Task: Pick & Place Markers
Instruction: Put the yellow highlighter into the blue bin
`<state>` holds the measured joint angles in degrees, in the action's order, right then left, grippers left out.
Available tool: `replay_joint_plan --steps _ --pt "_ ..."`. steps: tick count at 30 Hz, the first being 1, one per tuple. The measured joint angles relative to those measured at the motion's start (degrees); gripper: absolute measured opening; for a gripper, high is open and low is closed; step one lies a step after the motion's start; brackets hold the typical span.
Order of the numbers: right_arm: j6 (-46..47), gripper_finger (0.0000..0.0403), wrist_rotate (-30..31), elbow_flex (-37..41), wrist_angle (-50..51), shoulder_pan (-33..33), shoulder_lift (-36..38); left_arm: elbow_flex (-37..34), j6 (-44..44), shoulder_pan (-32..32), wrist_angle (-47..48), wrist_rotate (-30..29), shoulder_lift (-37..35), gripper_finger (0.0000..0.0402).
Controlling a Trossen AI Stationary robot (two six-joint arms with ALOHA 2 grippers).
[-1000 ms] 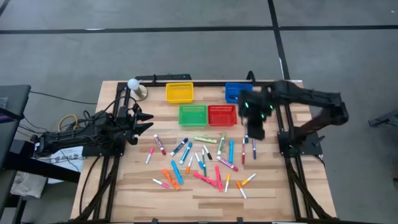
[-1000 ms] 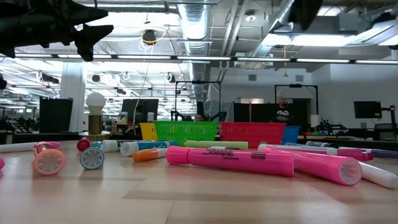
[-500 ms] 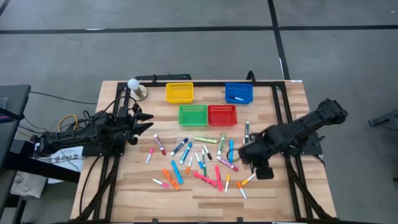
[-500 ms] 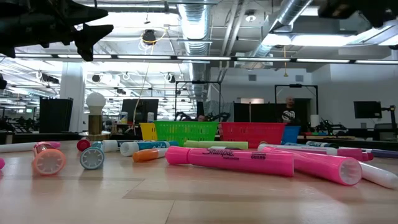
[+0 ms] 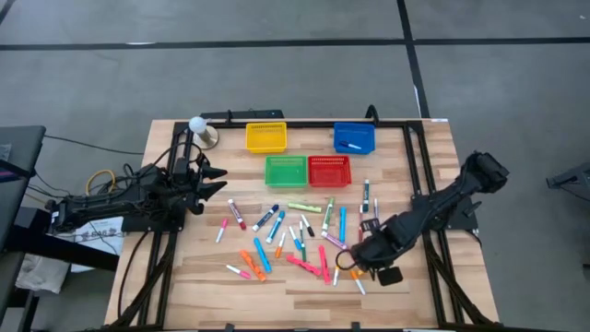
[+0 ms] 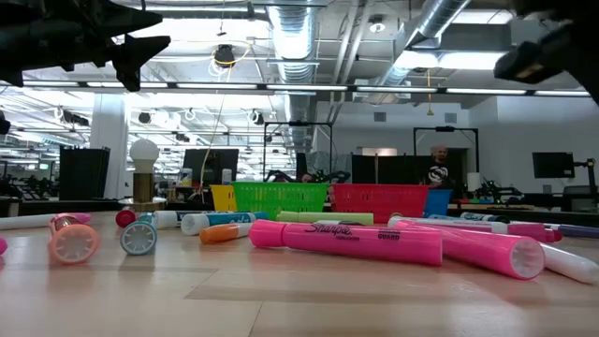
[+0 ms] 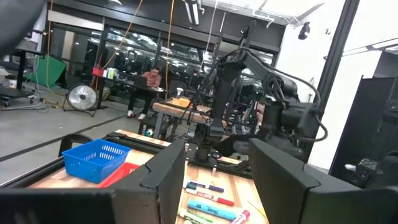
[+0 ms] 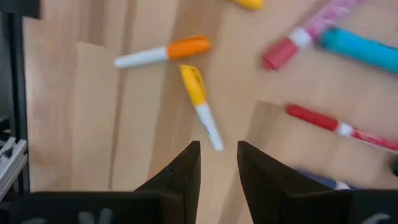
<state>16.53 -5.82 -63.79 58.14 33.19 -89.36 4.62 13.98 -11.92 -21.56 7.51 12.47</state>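
**Crowded markers make a clean pick tricky**

At the left of the high view, the left gripper (image 5: 214, 180) hovers over the table's left edge, fingers spread and empty, well apart from the work. In the centre the markers (image 5: 300, 235) lie scattered below the baskets (image 5: 307, 171). At lower right, the right gripper (image 5: 366, 260) hangs over the scatter's right fringe, fingers parted and empty. The yellow marker (image 8: 200, 106) lies just ahead of its fingertips; the orange marker (image 8: 163, 53) lies close beside and could get nudged or caught too.
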Motion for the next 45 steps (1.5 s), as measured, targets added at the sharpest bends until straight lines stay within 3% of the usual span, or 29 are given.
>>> replay_joint_plan --steps 11,19,24,37,45 --pt "-2.01 0.0095 2.35 8.96 -11.10 5.41 0.00 0.00 0.02 0.00 -0.37 0.02 0.02 0.0176" --pt "-2.75 0.0095 2.99 11.67 -14.34 4.39 0.00 0.00 0.02 0.00 -0.48 0.02 0.02 0.0176" --pt "-7.97 0.0095 3.65 11.76 -15.92 4.28 -0.57 -0.01 0.02 0.00 -0.63 0.02 0.02 0.0176" --pt "-8.19 0.0095 4.30 11.47 -17.47 4.28 -9.74 0.00 0.02 -0.01 -0.83 0.02 0.00 0.0176" --pt "-7.12 0.0095 4.48 11.48 -17.47 4.28 -10.62 -0.01 0.02 -0.02 -1.26 0.02 0.01 0.0176"
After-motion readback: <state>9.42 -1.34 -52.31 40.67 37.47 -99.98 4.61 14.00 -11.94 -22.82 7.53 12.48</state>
